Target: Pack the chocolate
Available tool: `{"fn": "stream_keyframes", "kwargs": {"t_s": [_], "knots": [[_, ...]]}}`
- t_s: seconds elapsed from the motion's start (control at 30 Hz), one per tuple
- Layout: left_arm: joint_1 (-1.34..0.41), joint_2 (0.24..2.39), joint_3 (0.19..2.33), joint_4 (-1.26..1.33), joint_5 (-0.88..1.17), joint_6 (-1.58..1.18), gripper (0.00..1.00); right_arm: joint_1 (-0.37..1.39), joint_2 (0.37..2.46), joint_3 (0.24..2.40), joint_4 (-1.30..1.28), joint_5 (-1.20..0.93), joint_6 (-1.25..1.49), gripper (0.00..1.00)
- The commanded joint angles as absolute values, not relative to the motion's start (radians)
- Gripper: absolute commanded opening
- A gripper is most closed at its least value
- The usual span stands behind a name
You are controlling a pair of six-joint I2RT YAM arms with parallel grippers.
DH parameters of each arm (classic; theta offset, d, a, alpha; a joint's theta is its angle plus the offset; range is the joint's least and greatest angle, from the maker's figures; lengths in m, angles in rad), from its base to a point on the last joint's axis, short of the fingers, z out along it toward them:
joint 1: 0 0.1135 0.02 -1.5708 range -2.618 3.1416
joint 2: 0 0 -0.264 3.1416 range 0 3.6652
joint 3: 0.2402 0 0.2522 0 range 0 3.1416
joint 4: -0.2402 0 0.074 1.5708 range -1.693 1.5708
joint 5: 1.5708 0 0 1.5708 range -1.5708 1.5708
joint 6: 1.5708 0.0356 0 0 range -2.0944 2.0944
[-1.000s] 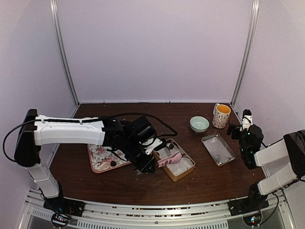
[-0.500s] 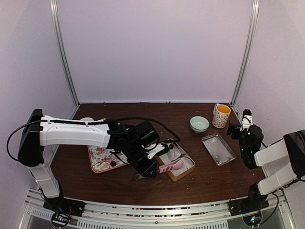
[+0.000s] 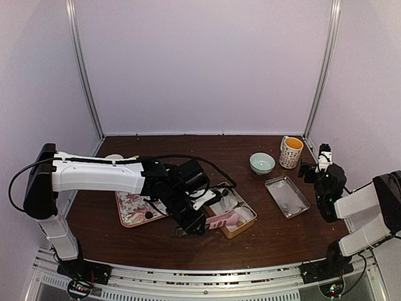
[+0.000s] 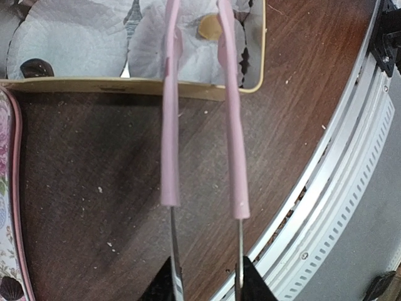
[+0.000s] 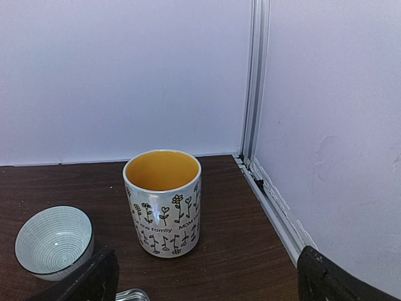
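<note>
My left gripper [image 3: 191, 219] [image 4: 207, 276] is shut on the metal handles of the pink tongs [image 3: 224, 219] [image 4: 235, 125]. The tong arms reach over the near rim of a tan cardboard box [image 3: 233, 231] [image 4: 125, 86] lined with white paper cups. The tips stand slightly apart, and a tan chocolate [image 4: 210, 26] lies in a cup between them. A dark chocolate [image 4: 36, 66] sits in another cup at the left. One more dark piece [image 3: 148, 214] [image 4: 11, 288] lies on the floral tray [image 3: 131, 207]. My right gripper [image 3: 311, 169] [image 5: 207, 282] is open and empty at the far right.
A flower-printed mug [image 3: 291, 152] [image 5: 163, 200] with a yellow inside and a small pale-green bowl [image 3: 262, 163] [image 5: 53, 241] stand at the back right. A metal tray [image 3: 286, 195] lies in front of them. The aluminium rail [image 4: 338, 188] runs close to the left gripper.
The left arm has shifted a little down and toward the front of the table, and the tongs are still over the box. The right arm has not moved.
</note>
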State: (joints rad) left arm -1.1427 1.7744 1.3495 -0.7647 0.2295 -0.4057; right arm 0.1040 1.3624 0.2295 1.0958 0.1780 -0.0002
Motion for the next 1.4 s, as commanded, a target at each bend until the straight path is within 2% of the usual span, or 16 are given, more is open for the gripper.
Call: {"fn": "stream_keyframes", "kwargs": {"t_s": [0.0, 0.3, 0.57, 0.87, 1.37], "knots": [[-1.149, 1.741, 1.380, -0.761, 0.206, -0.401, 0.30, 0.095, 1.359, 0.245, 1.099, 0.172, 0.002, 1.00], [-1.147, 1.632, 1.365, -0.783, 0.091, -0.438, 0.29, 0.095, 1.359, 0.245, 1.098, 0.172, 0.002, 1.00], [-1.140, 1.527, 1.323, -0.972, -0.040, -0.499, 0.29, 0.095, 1.359, 0.244, 1.098, 0.172, 0.002, 1.00], [-1.008, 1.342, 1.141, -1.089, -0.056, -0.652, 0.29, 0.095, 1.359, 0.245, 1.099, 0.171, 0.002, 1.00], [-0.876, 1.170, 1.043, -1.288, -0.124, -0.741, 0.33, 0.095, 1.359, 0.245, 1.099, 0.172, 0.002, 1.00]]}}
